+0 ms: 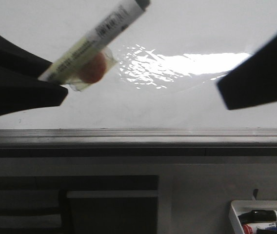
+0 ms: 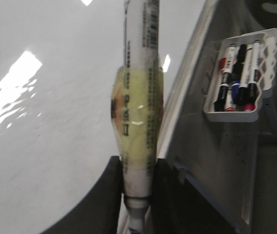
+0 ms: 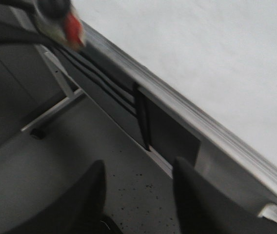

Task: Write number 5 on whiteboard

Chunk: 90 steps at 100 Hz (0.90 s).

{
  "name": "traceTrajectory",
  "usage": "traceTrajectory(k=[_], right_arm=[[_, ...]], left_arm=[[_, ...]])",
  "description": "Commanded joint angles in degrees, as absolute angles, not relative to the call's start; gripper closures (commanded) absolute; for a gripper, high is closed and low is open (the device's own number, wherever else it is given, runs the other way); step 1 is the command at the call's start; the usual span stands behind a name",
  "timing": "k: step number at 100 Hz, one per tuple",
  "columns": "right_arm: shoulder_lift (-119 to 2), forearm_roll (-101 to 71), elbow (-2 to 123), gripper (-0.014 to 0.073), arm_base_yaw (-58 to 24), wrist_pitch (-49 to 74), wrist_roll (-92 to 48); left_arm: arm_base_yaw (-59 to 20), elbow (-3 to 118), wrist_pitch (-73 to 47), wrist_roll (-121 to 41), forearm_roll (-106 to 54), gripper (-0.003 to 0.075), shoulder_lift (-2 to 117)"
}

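The whiteboard fills the upper front view, glossy white with a glare patch in the middle and a grey edge strip below. No number 5 shows on it in any view. My left gripper is shut on a white marker that is wrapped in yellowish tape with an orange lump. The marker slants up to the right in front of the board, dark end uppermost. In the left wrist view the fingers clamp the marker. My right gripper is open and empty, and it is a dark shape at the right.
A small white tray with several markers hangs below the board at the lower right, and it also shows in the left wrist view. A grey panel and dark frame run under the board's edge.
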State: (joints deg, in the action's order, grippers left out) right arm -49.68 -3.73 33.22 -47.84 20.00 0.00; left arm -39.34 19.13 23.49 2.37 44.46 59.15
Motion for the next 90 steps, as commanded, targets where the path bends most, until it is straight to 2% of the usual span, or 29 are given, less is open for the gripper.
traceTrajectory(k=[1, 31, 57, 66, 71, 78, 90], right_arm=[[-53.1, -4.4, 39.2, 0.0169, -51.0, 15.0, -0.4], [-59.6, -4.5, 43.9, 0.0201, -52.5, 12.1, -0.4], [-61.6, -4.8, 43.9, 0.0319, -52.5, 9.1, -0.4], [-61.9, -5.0, 43.9, 0.0414, -52.5, 9.3, -0.4], [-61.9, -5.0, 43.9, 0.0500, -52.5, 9.6, -0.4], [-61.9, -5.0, 43.9, 0.0664, -52.5, 10.2, -0.4], [-61.9, -5.0, 43.9, 0.0656, -52.5, 10.7, -0.4]], left_arm=[[-40.7, 20.7, 29.3, 2.8, 44.9, 0.0741, 60.3], [-41.0, 20.7, 32.3, 2.8, 45.1, 0.0741, 62.3], [-41.0, 20.7, 32.3, 2.8, 45.1, 0.0741, 62.3], [-41.0, 20.7, 32.3, 2.8, 45.1, 0.0741, 62.3], [-41.0, 20.7, 32.3, 2.8, 45.1, 0.0741, 62.3], [-41.0, 20.7, 32.3, 2.8, 45.1, 0.0741, 62.3], [-41.0, 20.7, 31.5, 2.8, 45.0, 0.0739, 62.3]])
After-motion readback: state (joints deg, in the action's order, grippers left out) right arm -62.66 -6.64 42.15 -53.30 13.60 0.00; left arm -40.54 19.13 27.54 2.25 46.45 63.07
